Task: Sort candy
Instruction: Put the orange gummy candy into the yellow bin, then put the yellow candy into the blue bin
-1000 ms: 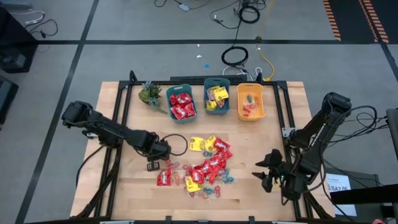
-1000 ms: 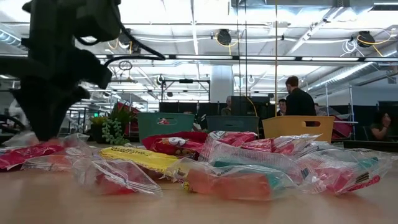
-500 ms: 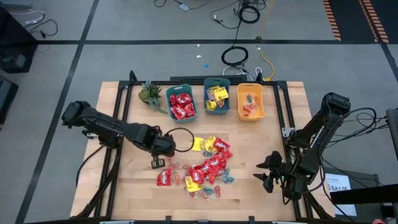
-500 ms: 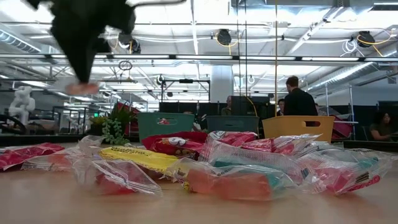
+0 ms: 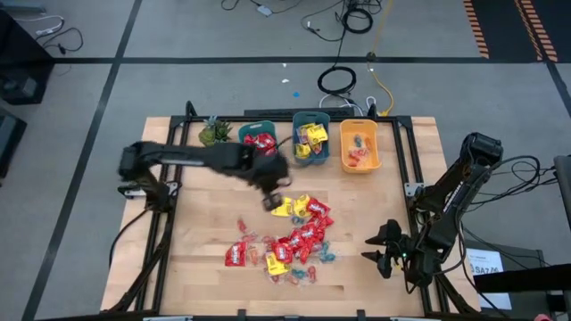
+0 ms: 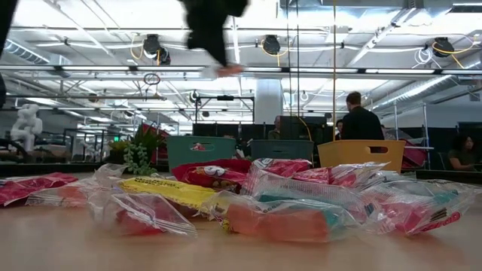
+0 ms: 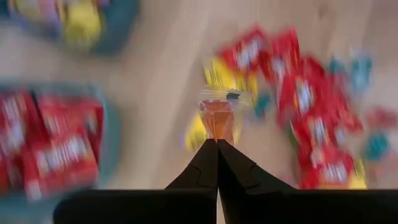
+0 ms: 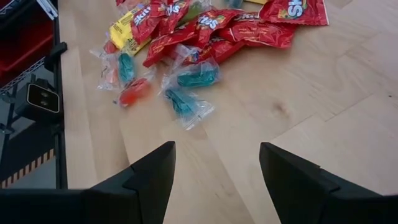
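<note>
A pile of candy (image 5: 290, 236) lies in the middle of the table: red and yellow packets and small clear, teal and pink twist-wrapped pieces. My left gripper (image 5: 272, 198) hangs high above the pile's far edge, shut on one small clear-wrapped orange piece (image 7: 217, 115). In the low view that piece (image 6: 228, 70) shows far above the table. My right gripper (image 5: 379, 254) waits open over the table's near right part, to the right of the pile, with nothing between its fingers (image 8: 155, 171). My left gripper pinches the orange piece's clear wrapper by one end (image 7: 217, 135) between its two fingertips. The fingers slant steeply down from above. The piece sticks out beyond the fingertips, lifted clear of the table and the pile.
Three bins stand in a row at the far edge: a teal one with red packets (image 5: 260, 147), a teal one with yellow packets (image 5: 311, 140) and an orange one with small pieces (image 5: 359, 145). A small green plant (image 5: 214, 134) stands left of them.
My left gripper has risen from the table at the pile's left and swung toward the far right, toward the bins, with the small orange piece at its fingertips. The piece is now lifted well clear of the table. The pile has stayed put.
</note>
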Robot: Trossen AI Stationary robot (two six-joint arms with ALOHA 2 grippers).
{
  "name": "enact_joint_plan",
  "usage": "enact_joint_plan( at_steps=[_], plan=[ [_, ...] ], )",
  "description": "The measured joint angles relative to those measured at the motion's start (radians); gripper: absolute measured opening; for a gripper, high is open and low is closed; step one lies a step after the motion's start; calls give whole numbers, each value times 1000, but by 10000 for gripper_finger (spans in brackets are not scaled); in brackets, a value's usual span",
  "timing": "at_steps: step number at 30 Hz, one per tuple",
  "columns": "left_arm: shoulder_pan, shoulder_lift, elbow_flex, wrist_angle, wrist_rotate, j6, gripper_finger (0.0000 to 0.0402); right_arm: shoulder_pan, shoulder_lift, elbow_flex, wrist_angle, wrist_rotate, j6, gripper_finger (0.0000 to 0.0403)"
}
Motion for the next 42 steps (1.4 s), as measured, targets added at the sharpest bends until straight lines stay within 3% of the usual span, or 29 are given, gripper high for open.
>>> enact_joint_plan(
  at_steps=[8,14,19,24,33,42],
  plan=[
    [155,357,453,62,8,222,1,0,0,0,1,0,7,224],
    [235,561,657,339,54,267,0,-1,0,0,0,24,45,224],
    [283,689,697,627,151,266,0,-3,0,0,-1,128,64,224],
    [308,779,697,833,157,264,26,-16,0,0,-1,133,103,224],
    [339,812,698,864,165,265,107,-16,0,0,-19,132,163,224],
    [346,811,698,884,160,271,122,-16,0,0,-63,131,165,224]
  ],
)
